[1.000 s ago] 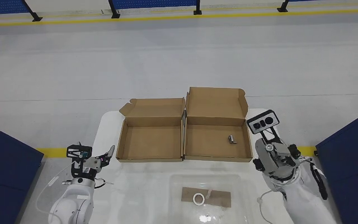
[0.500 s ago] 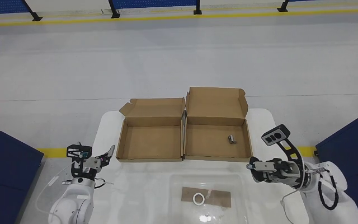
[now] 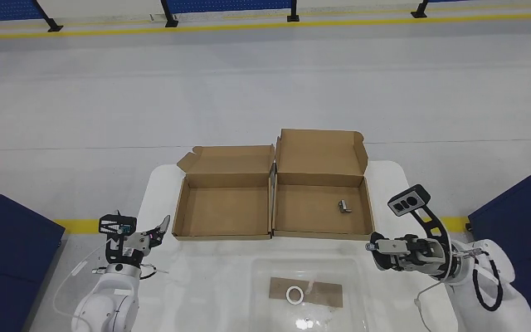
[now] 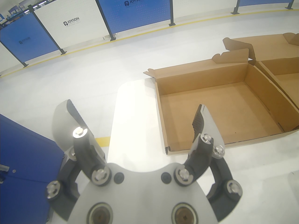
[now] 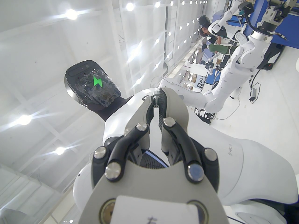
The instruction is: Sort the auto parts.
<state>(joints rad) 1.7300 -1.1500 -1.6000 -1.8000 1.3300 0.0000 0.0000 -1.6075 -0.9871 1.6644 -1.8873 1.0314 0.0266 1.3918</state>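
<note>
Two open cardboard boxes stand side by side at the table's far side. The left box (image 3: 222, 212) (image 4: 217, 108) holds nothing. In the right box (image 3: 319, 207) lies a small metal part (image 3: 344, 206). My left gripper (image 3: 158, 227) (image 4: 135, 110) stays open and empty near the table's left edge, short of the left box. My right gripper (image 3: 373, 246) (image 5: 157, 103) hangs at the right, in front of the right box, tilted upward. It is shut on a small threaded screw (image 5: 155, 97) at its fingertips.
A clear plastic sheet at the table's front middle carries a brown card (image 3: 305, 291), a white ring (image 3: 294, 294) and a tiny part (image 3: 304, 324). The white table (image 3: 207, 266) is bare between the boxes and the sheet.
A second ago the right arm stood upright near the right box's front corner. It has since swung down and outward, and it has kept still for the last half second. The left arm has not moved.
</note>
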